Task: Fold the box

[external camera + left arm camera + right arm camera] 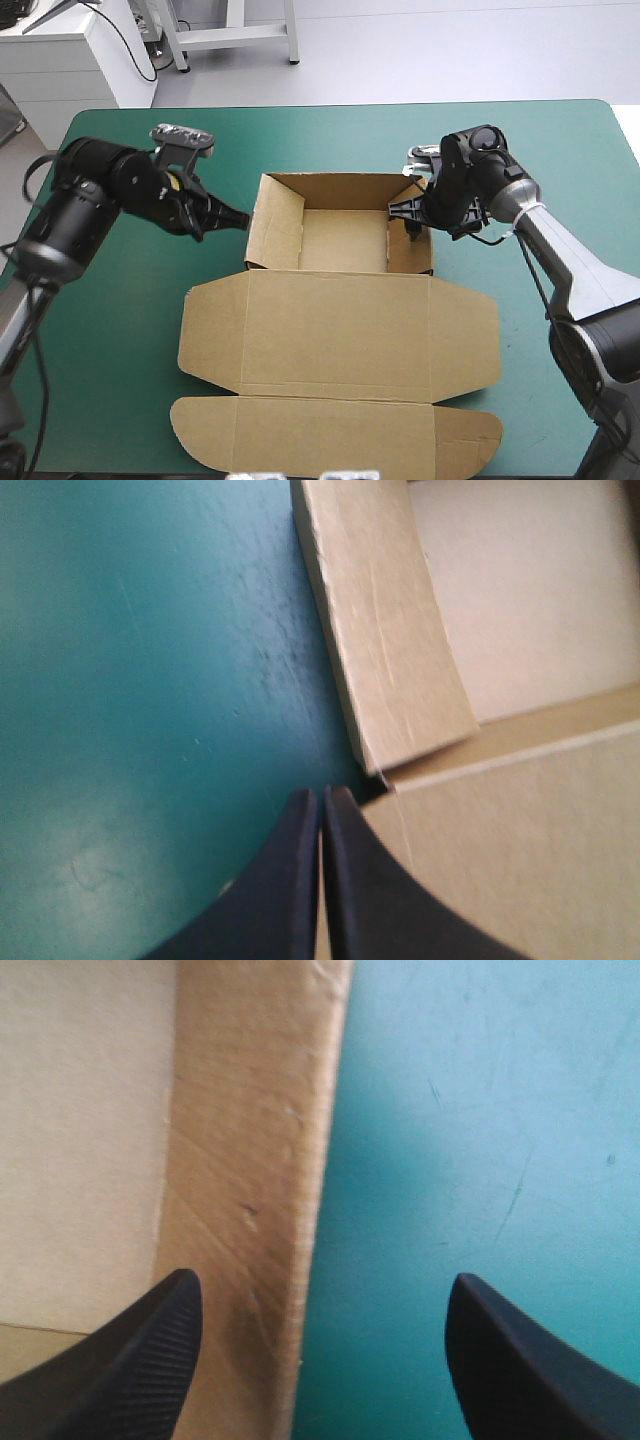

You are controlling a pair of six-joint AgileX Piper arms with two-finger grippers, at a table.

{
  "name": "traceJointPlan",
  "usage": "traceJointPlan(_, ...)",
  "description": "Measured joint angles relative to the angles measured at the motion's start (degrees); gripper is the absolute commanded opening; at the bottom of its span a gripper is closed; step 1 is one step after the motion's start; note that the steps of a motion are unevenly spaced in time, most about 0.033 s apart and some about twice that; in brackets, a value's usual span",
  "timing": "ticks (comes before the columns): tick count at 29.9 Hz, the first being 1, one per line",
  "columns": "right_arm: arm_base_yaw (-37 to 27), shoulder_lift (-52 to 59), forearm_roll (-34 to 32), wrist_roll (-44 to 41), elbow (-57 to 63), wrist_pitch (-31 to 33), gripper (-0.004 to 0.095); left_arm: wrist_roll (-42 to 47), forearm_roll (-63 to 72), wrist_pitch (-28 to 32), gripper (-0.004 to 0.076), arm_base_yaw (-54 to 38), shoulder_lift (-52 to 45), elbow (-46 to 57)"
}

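The brown box (pixel 345 240) sits mid-table as an open tray with its walls raised. Its lid (pixel 340 335) and front flap (pixel 330 435) lie flat toward the near edge. My left gripper (pixel 238 217) is shut and empty, its tip just outside the tray's left wall. In the left wrist view the shut gripper (pixel 321 798) points at the corner where that wall (pixel 390 650) meets the lid. My right gripper (pixel 408 215) is open over the tray's right wall. In the right wrist view the gripper (pixel 320 1295) straddles that wall (pixel 250 1160), with one finger inside the tray and the other over the cover.
The teal-green cover (pixel 120 330) shows bare on both sides of the box, and behind it toward the far edge (pixel 330 135). The front flap reaches almost to the table's near edge.
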State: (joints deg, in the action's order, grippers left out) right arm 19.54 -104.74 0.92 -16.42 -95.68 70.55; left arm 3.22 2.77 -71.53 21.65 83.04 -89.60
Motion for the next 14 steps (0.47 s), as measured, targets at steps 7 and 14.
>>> traceJointPlan(7,0.00,0.00,-0.06,0.25,3.38,-4.60,0.0642,-0.97,2.95,0.90,-0.0008,0.00,-18.14,14.07)
traceJointPlan(14,0.00,0.00,0.24,1.47,3.38,-6.88,0.0642,-0.97,2.87,2.92,-0.0008,0.00,-33.34,25.81)
